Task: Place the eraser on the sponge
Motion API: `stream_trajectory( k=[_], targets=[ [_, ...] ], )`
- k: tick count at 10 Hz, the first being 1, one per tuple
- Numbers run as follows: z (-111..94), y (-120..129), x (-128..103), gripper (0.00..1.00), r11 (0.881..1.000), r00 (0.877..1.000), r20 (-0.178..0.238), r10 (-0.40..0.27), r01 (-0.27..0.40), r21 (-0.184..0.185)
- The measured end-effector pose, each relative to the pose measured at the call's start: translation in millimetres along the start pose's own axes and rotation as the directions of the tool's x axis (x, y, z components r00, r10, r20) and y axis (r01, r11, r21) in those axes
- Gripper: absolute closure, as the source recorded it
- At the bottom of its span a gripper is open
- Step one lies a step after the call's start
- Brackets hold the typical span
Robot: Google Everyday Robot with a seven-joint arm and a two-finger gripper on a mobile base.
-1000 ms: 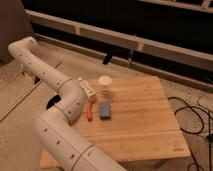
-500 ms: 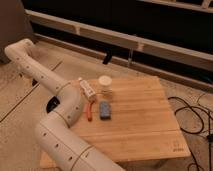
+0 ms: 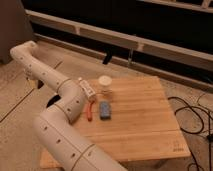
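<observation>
The arm [image 3: 60, 95] folds back past the table's [image 3: 145, 125] left edge, and the gripper [image 3: 31, 79] hangs off the table over the floor, well apart from everything, closed. What looks like a white bottle lies near the left edge just beside the arm. The blue sponge [image 3: 105, 110] lies near it towards the front, an orange piece [image 3: 89, 112] just left of it. A cup [image 3: 104, 83] stands behind.
</observation>
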Motion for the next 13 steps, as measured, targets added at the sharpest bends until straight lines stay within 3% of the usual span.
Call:
stream_trajectory(
  k=[3, 8, 10, 13],
  targets=[
    [-12, 33, -24, 1.00, 0.996, 0.996, -0.002, -0.091, 0.091, 0.000],
    [-44, 96, -62, 1.00, 0.969, 0.969, -0.036, -0.245, 0.246, 0.038],
    [-47, 113, -63, 1.00, 0.964, 0.963, -0.048, -0.263, 0.265, 0.029],
    [-48, 114, -61, 1.00, 0.967, 0.967, -0.037, -0.252, 0.253, 0.020]
  ],
)
